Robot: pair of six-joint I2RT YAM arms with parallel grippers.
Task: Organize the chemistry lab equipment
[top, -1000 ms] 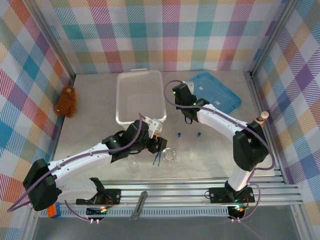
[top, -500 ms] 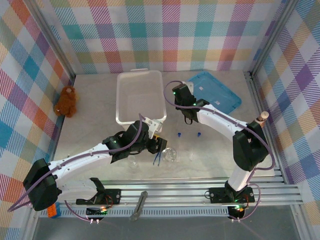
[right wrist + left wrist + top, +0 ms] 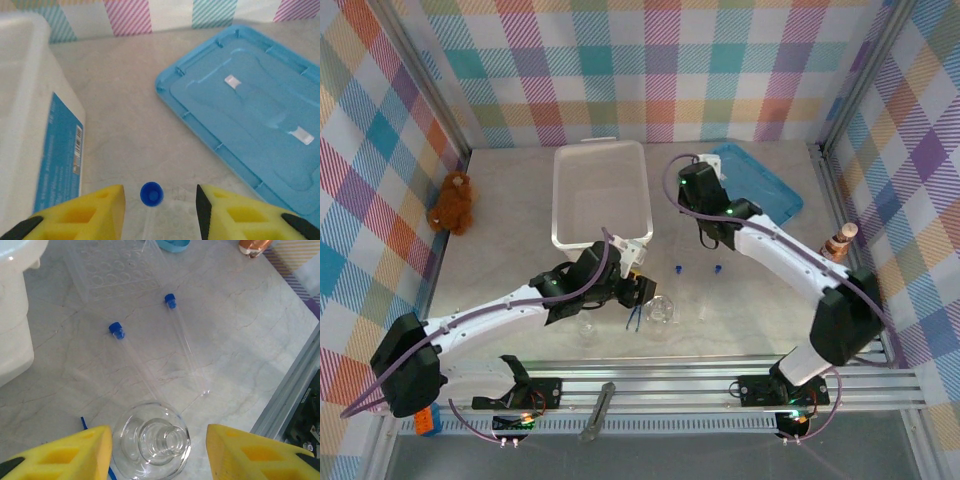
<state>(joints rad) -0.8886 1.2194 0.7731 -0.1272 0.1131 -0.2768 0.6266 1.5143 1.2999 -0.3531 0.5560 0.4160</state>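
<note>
The left fingers (image 3: 65, 452) stand well apart and grip nothing. The flask (image 3: 152, 442) sits upright on the desk (image 3: 240, 340) in the gap between them, its neck pointing up at the wrist camera. Its round body comes right up to the finger on the left of that view, though whether they touch cannot be told, and a clear gap separates it from the other finger. Ahead of the fingertips, just past the flask, two tubes (image 3: 184, 340) lie side by side on the desk, splayed a little, with their blue caps at the far ends. Beyond the caps sits a clear rack (image 3: 115, 270), and the white bin (image 3: 15, 330) stands off to the left of the fingers. A sliver of the tweezers (image 3: 83, 423) shows just beside the left-hand finger, next to the flask. The right fingers (image 3: 80, 212) are also parted and hold nothing. A blue cap (image 3: 151, 193), seen end-on, sits between them, clear of both, and what lies beneath it is too faint to make out. The bin's labelled wall runs beside one finger, and the blue lid (image 3: 250, 115) lies flat ahead of the other. In the top view the two sets of fingers are well apart, and the teddy (image 3: 451, 203) sits far off to the left.
</note>
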